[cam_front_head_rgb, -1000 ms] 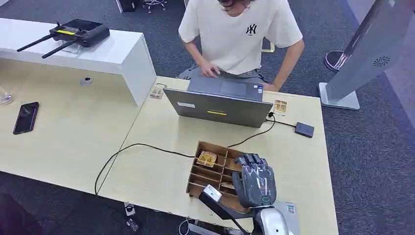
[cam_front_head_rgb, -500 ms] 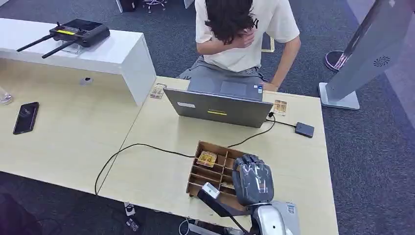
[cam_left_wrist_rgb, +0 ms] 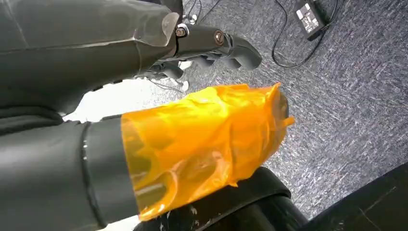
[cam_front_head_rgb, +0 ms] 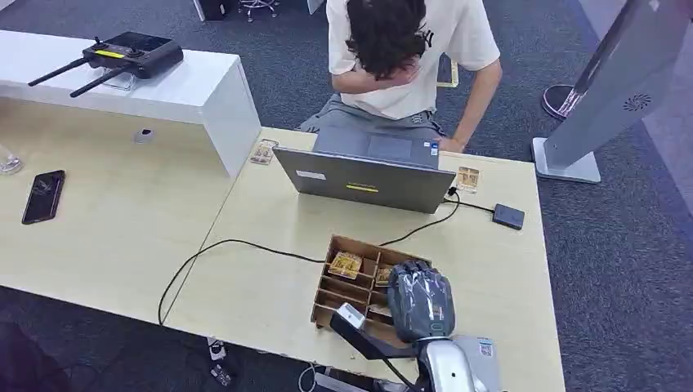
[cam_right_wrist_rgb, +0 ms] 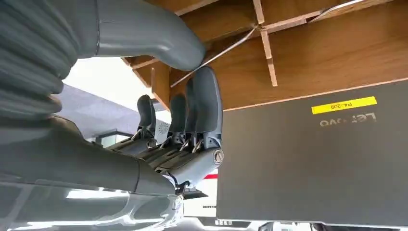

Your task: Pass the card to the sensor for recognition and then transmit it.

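1. One black slab phone point(cam_front_head_rgb: 42, 196) lies flat at the 9 o'clock end of the pale wooden desk point(cam_front_head_rgb: 122, 237).
2. One black remote controller with two antennas point(cam_front_head_rgb: 131, 54) sits on the white raised shelf point(cam_front_head_rgb: 196, 94), at 1 o'clock from the phone.
3. One left hand point(cam_left_wrist_rgb: 159, 110), seen in the left wrist view: it hangs over grey carpet with the thumb wrapped in orange film and the fingers point(cam_left_wrist_rgb: 226, 45) held straight and apart from the thumb. It holds nothing.
4. One black cable point(cam_front_head_rgb: 221, 243) curves across the desk to the box.
5. One gold patterned card point(cam_front_head_rgb: 263, 152) lies on the desk at the shelf's foot.
6. One grey laptop point(cam_front_head_rgb: 364, 180) stands open with its lid back toward the robot. A person in a cream shirt point(cam_front_head_rgb: 409, 49) sits at 12 o'clock from it.
7. One brown wooden divided box point(cam_front_head_rgb: 339, 298) has a second gold card point(cam_front_head_rgb: 346, 264) lying in a far-left compartment.
8. One right hand point(cam_front_head_rgb: 421, 300) is lowered into the box's 3 o'clock side, fingertips down. In the right wrist view the fingers point(cam_right_wrist_rgb: 204, 101) stand close to the thumb, and I cannot tell whether they pinch anything.
9. One further gold card lying loose point(cam_front_head_rgb: 467, 178) is at 3 o'clock from the laptop.
10. One small black sensor block point(cam_front_head_rgb: 508, 216) is cabled to the laptop, at 4 o'clock from that card.
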You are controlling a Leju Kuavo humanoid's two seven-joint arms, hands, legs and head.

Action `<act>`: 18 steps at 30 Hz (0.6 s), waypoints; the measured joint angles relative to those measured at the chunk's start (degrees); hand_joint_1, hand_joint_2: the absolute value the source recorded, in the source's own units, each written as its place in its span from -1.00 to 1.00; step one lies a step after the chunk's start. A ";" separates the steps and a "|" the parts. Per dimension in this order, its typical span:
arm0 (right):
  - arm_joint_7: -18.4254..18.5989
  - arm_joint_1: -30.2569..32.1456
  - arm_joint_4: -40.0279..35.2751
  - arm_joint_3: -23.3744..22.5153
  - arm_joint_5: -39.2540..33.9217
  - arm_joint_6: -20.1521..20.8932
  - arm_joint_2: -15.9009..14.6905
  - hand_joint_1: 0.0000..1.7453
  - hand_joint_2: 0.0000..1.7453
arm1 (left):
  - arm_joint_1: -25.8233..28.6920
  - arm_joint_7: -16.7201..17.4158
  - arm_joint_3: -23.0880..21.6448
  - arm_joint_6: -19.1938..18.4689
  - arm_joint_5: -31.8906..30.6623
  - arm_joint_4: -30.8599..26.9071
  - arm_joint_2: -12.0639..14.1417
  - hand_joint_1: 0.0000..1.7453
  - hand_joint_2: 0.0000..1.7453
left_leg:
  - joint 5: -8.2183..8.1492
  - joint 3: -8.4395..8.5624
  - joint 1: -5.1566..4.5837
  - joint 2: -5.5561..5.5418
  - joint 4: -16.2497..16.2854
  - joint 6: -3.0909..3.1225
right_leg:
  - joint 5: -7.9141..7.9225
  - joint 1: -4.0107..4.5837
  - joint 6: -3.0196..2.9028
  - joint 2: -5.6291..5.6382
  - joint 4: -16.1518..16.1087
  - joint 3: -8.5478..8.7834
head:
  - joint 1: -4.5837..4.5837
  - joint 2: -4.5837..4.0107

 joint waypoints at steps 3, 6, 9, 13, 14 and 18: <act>0.04 -0.14 0.15 0.00 0.02 0.04 0.09 0.22 1.00 | 0.00 0.00 0.00 0.00 0.00 0.00 0.00 -1.00 -1.00 | 0.00 0.00 0.00 0.00 0.00 0.00 | 0.00 0.00 0.00 0.00 0.00 0.00 | 0.00 0.00; 0.07 -0.21 0.29 0.00 0.04 0.22 0.11 0.22 1.00 | 0.00 0.00 0.00 0.00 0.13 0.00 0.00 -1.00 -1.00 | 0.00 0.00 0.00 0.00 0.00 0.00 | 0.00 0.00 0.00 0.00 0.00 0.00 | 0.00 0.00; 0.31 -0.28 0.09 0.00 0.22 1.55 0.22 0.22 1.00 | 0.03 0.02 0.00 0.00 0.31 0.00 0.00 -1.00 -1.00 | 0.00 0.00 0.00 0.00 0.00 0.00 | 0.00 0.00 0.00 0.00 0.00 0.00 | 0.02 0.00; 0.66 -0.47 -0.22 0.00 0.22 2.34 0.22 0.04 1.00 | 0.06 0.02 0.00 0.00 0.35 0.00 0.00 -1.00 -1.00 | 0.00 0.00 0.00 0.00 0.00 0.00 | 0.00 0.00 0.00 0.00 0.00 0.00 | 0.02 0.00; 0.66 -0.52 -0.22 -0.02 0.22 2.40 0.22 0.04 1.00 | 0.06 0.06 0.00 0.00 0.35 0.00 0.00 -1.00 -1.00 | 0.00 0.00 0.00 0.00 0.00 0.00 | 0.00 0.00 0.00 0.00 0.00 0.00 | 0.00 0.00; 0.68 -0.72 -0.22 0.00 0.22 2.93 0.24 0.04 1.00 | 0.06 0.09 0.00 0.00 0.52 0.00 0.00 -1.00 -1.00 | 0.00 0.00 0.00 0.00 0.00 0.00 | 0.00 0.00 0.00 0.00 0.00 0.00 | 0.00 0.00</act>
